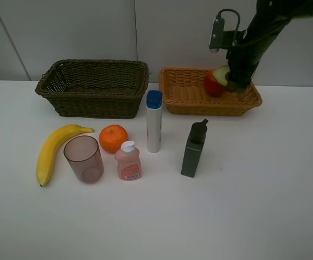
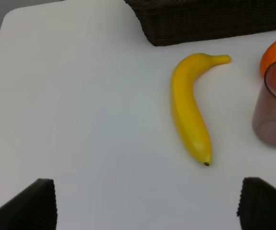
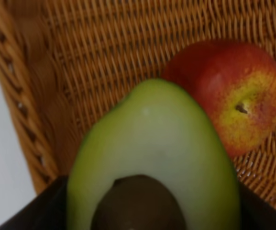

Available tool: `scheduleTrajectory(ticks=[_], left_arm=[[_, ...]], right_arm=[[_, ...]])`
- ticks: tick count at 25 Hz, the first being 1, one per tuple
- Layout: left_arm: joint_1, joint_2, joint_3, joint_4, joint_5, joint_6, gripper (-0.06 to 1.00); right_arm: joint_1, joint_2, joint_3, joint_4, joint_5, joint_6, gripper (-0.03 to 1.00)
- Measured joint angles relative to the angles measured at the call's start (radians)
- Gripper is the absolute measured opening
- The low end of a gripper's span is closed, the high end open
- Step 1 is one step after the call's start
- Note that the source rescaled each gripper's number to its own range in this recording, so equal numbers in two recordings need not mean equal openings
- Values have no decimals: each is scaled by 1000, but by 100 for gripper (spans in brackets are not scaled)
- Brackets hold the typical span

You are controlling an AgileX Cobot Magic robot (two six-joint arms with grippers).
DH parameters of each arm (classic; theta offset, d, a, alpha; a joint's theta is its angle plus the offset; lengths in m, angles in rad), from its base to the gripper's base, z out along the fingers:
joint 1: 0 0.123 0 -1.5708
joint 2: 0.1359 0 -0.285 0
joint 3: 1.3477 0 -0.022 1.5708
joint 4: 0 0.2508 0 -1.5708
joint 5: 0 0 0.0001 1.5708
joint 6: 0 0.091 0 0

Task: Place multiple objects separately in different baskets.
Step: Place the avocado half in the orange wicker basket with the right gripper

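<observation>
Exterior high view: the right arm slants down from the far right, its right gripper [image 1: 234, 82] clamped on the smooth avocado half [image 3: 152, 153], whose pale cut face and dark pit show. It hangs over the shallow orange-tan woven basket [image 1: 210, 110], just beside the glossy red apple [image 1: 212, 86] lying inside. The left gripper [image 2: 147, 211] stands with jaws wide apart over bare white table [image 2: 80, 96]; the curved banana [image 2: 188, 110] lies beyond it, near the dark basket [image 1: 94, 86].

Bright, even light falls on my white tabletop [image 1: 254, 216]; shadows are faint and soft. The avocado [image 3: 152, 143] close to my right wrist camera looks blurred.
</observation>
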Motion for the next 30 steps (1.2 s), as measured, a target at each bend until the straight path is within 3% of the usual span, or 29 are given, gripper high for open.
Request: scheduleTrajectory(ticks=[19, 30], left_arm=[[0, 0, 0, 0, 0, 0, 100], [0, 0, 0, 0, 0, 0, 100]], right_arm=[[-77, 123, -8, 20, -157, -7, 40], [-77, 127, -8, 47, -163, -10, 40]])
